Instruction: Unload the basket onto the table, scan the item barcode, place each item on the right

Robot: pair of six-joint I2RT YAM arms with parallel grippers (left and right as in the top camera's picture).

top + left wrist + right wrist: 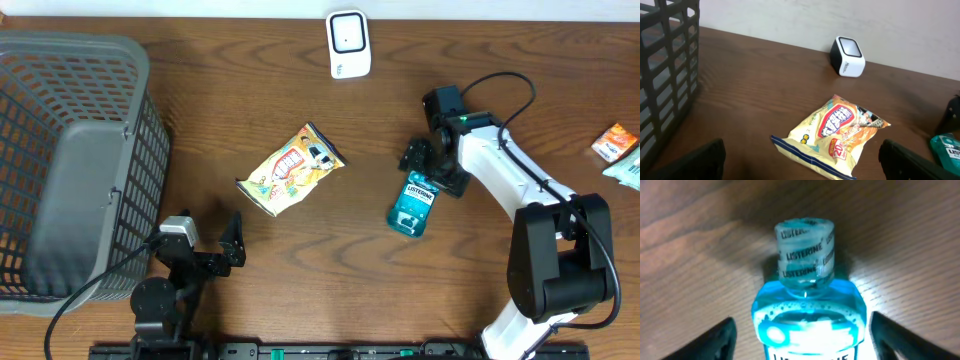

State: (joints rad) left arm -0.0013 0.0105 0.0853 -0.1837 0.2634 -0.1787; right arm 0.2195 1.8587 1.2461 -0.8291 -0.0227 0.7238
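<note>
Mouthwash bottle [413,205]: lies flat on table [330,300], right of centre, cap end between parted jaws of right gripper [428,168], long axis along its reach; nothing gripped. Left gripper [236,246] well apart, wide open.

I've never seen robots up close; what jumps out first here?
The bright blue mouthwash bottle lying right of centre, with the right gripper open astride its cap end. Next, the yellow snack bag mid-table, the big grey basket at the left edge, and a small white scanner at the back.
</note>
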